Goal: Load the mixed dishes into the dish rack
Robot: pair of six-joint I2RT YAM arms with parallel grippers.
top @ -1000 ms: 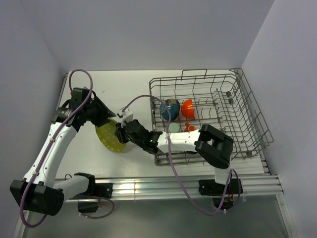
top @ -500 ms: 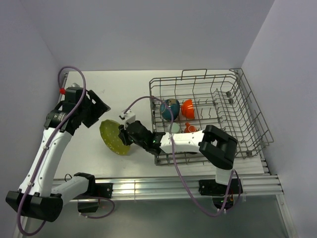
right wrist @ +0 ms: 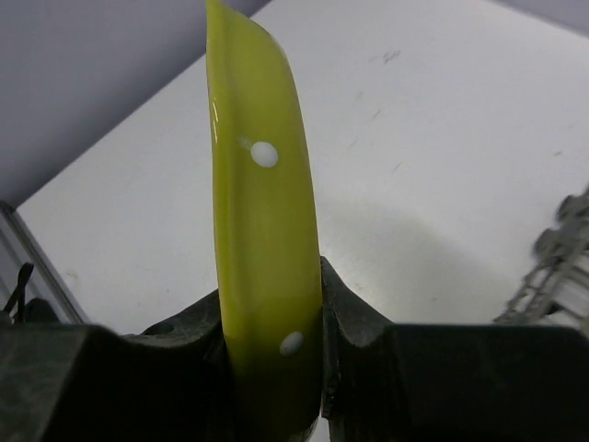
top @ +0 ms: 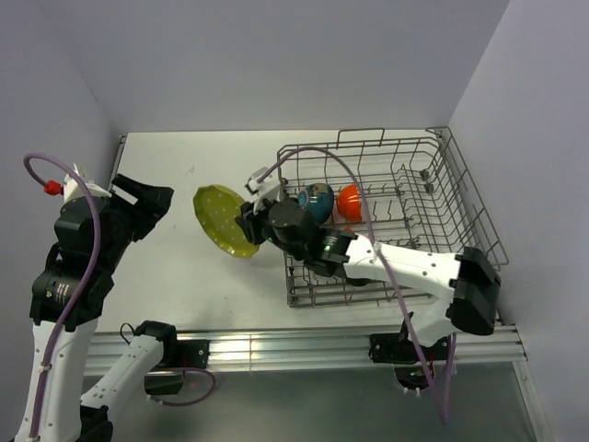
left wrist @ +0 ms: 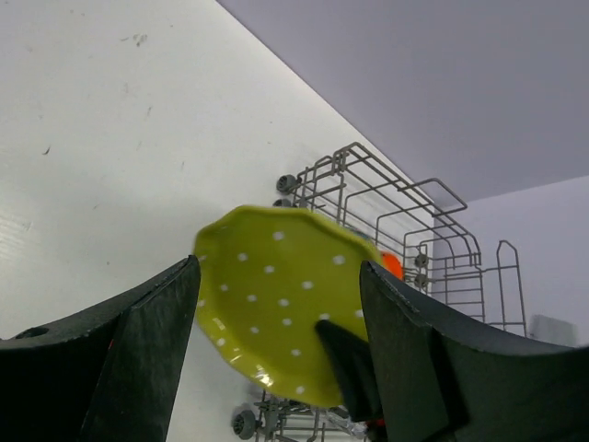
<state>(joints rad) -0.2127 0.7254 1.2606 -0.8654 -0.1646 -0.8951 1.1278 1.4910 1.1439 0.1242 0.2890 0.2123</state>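
My right gripper (top: 250,226) is shut on the rim of the yellow-green plate (top: 224,222) with white dots and holds it on edge above the table, just left of the dish rack (top: 460,207). The right wrist view shows the plate (right wrist: 262,230) clamped edge-on between my fingers. My left gripper (top: 138,204) is open and empty, raised well left of the plate; its wrist view shows the plate (left wrist: 281,313) in the air beyond its fingers. The blue bowl (top: 317,201) and the orange-red bowl (top: 349,200) stand in the rack.
The rack (left wrist: 405,230) fills the right half of the table, its left wall next to the held plate. White table (top: 184,166) lies left of the rack. Walls close in on both sides and behind.
My right gripper has lifted the plate up and toward the rack. My left arm has let go of the plate, pulled back to the left and risen.
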